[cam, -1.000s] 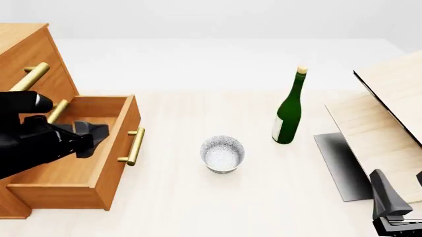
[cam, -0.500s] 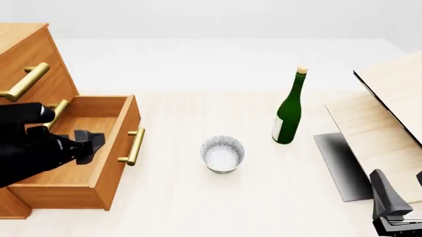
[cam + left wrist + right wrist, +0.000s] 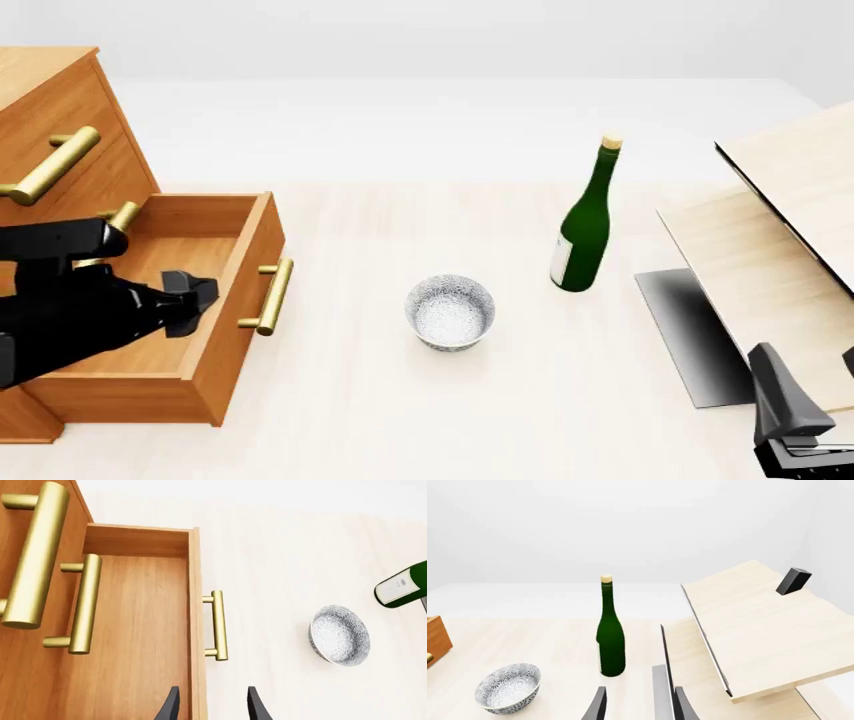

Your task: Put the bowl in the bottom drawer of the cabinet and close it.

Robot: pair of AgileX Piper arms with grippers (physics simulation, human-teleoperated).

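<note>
In the left wrist view, the left tool [image 3: 212,707] shows two dark fingertips set apart with nothing between them, straddling the front panel of the bottom drawer [image 3: 143,630]. The drawer stands pulled out of the cabinet [image 3: 20,670], its wooden floor bare, its short brass handle [image 3: 217,625] on the outer face. Two longer brass handles of the upper drawers lie beside it. The bowl [image 3: 340,635] sits on the pale bench [image 3: 280,555], well apart from the drawer, with the base of the green bottle [image 3: 400,586] near it.

In the front view, the left tool [image 3: 194,295] hangs over the open bottom drawer [image 3: 200,385], close to the inner side of its front panel. The bowl [image 3: 451,312] stands upright on the bench [image 3: 400,420] between the drawer and the green bottle [image 3: 585,225] — touching neither. Pale wood boards [image 3: 781,230] lean at the right side, and the right tool [image 3: 798,420] shows at the lower right corner; its opening cannot be told from here.

In the right wrist view, the right tool [image 3: 639,705] holds its fingertips apart and empty — the bowl [image 3: 507,687] and the green bottle [image 3: 610,630] stand ahead of it, the boards [image 3: 760,625] alongside.
</note>
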